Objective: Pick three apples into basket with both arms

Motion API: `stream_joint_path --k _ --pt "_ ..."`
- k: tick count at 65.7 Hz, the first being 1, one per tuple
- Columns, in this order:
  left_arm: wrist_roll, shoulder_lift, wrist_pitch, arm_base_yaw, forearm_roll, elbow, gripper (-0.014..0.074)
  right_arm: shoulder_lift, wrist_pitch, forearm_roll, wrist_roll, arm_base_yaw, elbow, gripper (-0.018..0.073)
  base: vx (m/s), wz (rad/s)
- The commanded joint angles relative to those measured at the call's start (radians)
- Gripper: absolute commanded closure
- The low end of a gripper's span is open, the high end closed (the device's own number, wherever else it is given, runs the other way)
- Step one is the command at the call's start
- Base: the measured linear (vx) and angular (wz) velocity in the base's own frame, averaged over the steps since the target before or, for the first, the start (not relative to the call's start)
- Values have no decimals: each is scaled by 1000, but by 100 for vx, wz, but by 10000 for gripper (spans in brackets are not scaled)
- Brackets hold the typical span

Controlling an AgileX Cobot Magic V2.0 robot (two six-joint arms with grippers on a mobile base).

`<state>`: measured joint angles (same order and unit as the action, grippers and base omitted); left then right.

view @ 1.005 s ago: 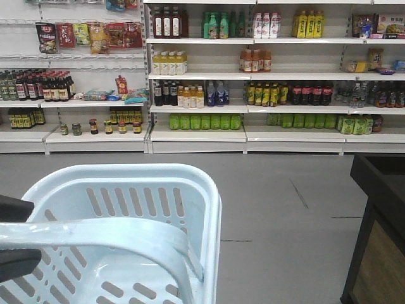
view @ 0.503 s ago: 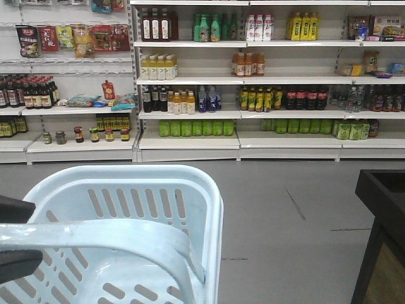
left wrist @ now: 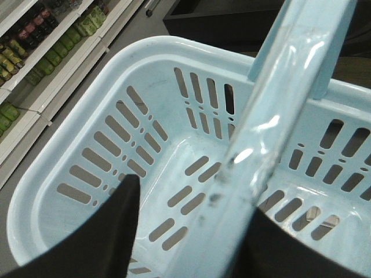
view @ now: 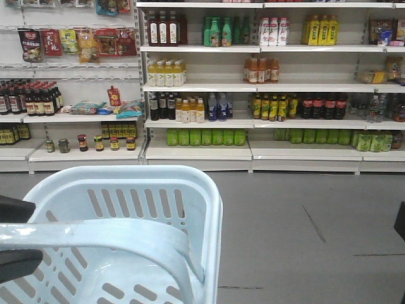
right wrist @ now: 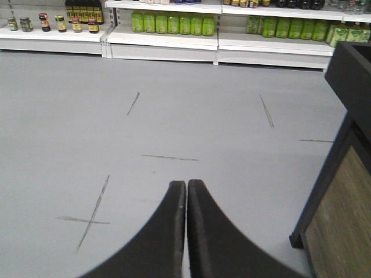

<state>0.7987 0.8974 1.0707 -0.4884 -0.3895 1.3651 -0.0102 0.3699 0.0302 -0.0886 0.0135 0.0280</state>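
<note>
Left claw (left wrist: 192, 202) clamped on handle (left wrist: 290, 69) of basket (view: 126, 174), 1 finger on either side. Basket sits low-left in front view, above grey floor (right wrist: 75, 116), facing drink shelves (view: 202, 149). Right claw (right wrist: 186, 185) pinched fully closed, empty, angled down over floor.

Pale blue slotted basket (left wrist: 148, 49), upright beneath the left gripper (left wrist: 194, 200), wide handle (left wrist: 290, 75) pinched between the two black fingers (left wrist: 110, 231).
</note>
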Motion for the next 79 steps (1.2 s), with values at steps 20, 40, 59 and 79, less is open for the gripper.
stream_joint_path --k 20,40,59,79 --pt "-9 -6 -90 -5 -41 29 604 2 -68 -3 -4 -6 0 564 32 10" --pt "-9 -6 -90 -5 -41 29 604 2 -68 -3 -4 -6 0 564 28 -9" --pt "-9 -6 -90 -5 -41 29 604 2 -68 -3 -4 -6 0 564 24 -42" --pt "-9 -4 -97 -5 -44 29 604 8 -75 -7 -4 -5 0 564 23 -76"
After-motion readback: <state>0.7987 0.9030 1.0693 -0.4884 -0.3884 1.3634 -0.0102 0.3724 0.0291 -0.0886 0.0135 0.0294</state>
